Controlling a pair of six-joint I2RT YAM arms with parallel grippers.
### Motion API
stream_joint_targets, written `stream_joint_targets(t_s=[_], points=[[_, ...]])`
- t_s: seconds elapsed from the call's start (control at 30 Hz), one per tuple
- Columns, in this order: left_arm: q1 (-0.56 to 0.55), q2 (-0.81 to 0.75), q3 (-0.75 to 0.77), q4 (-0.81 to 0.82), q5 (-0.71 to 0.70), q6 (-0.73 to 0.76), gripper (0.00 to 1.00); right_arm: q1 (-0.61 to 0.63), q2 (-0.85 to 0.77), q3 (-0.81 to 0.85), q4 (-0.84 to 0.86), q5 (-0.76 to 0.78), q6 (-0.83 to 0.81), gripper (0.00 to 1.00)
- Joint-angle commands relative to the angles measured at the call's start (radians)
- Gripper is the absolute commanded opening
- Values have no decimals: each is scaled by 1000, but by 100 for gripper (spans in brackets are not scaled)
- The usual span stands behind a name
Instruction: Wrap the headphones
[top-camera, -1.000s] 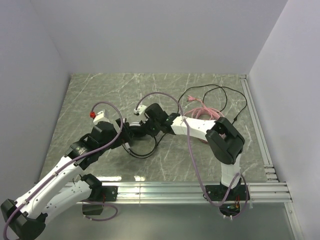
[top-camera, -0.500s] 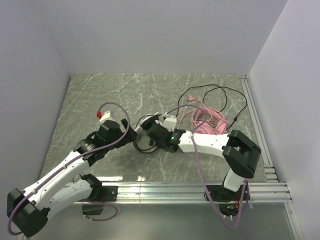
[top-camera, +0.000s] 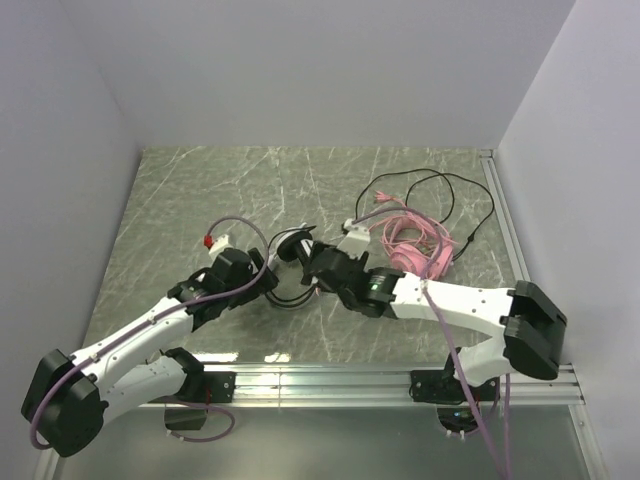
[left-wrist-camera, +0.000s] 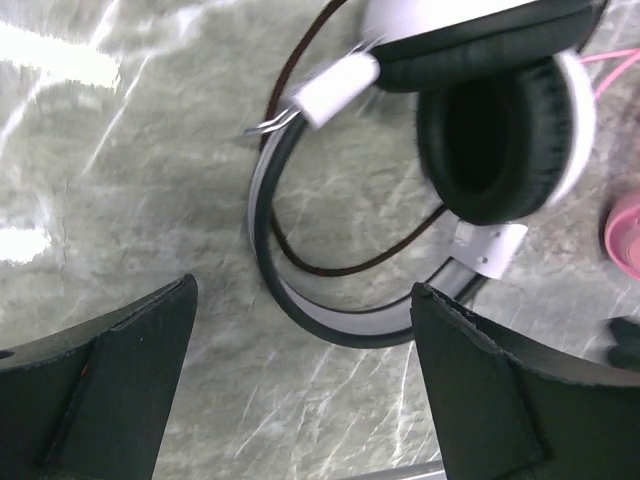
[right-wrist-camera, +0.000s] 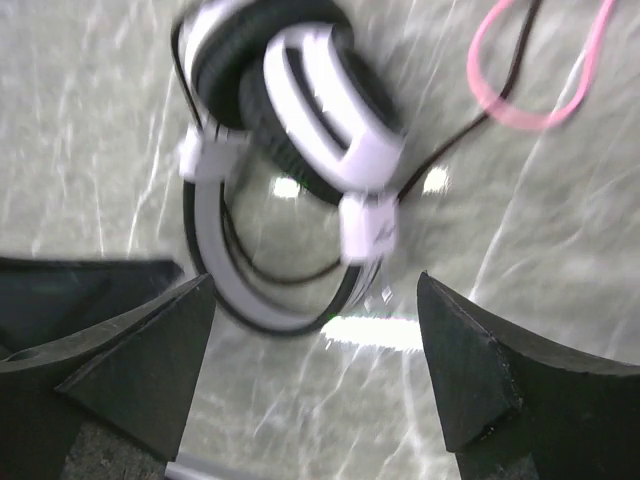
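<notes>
The black-and-white headphones lie on the marble table between my two grippers. In the left wrist view their black ear cushion sits at the upper right, and the headband curves just beyond my fingertips. My left gripper is open with only table between its fingers. My right gripper is open too, facing the stacked ear cups and the headband, holding nothing. The pink headphones' cable lies bunched to the right. The black cable loops behind it.
A pink cable loop lies right of the ear cups in the right wrist view. An aluminium rail runs along the table's near edge and another down the right side. Grey walls close the table on three sides.
My right gripper has opened, let go of the black-and-white headphones and drawn back toward the near edge. My left gripper has moved right, closer to the headband.
</notes>
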Motion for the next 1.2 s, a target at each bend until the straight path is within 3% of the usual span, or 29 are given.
stream_joint_targets(t_s=[0.0,0.27,0.5,0.9,1.03,1.17], points=[[-4,-23,-51,82,4,-96,93,-75,-89,-57,128,-7,-168,88],[-32,-1,-133,106,37,-289,82,-176,-155,-63,119,-44,-222,87],[-95,134,37,-137,-75,-485,66,-197,-130,-60,125,-69,-209,87],[-109,360,93,-104,-62,-495,55,-224,-127,-82,159,-118,-228,87],[-115,383,96,-107,-77,-498,48,-243,-38,15,121,-181,-318,88],[-122,369,110,-133,-104,-492,52,-244,93,151,24,-207,-424,90]])
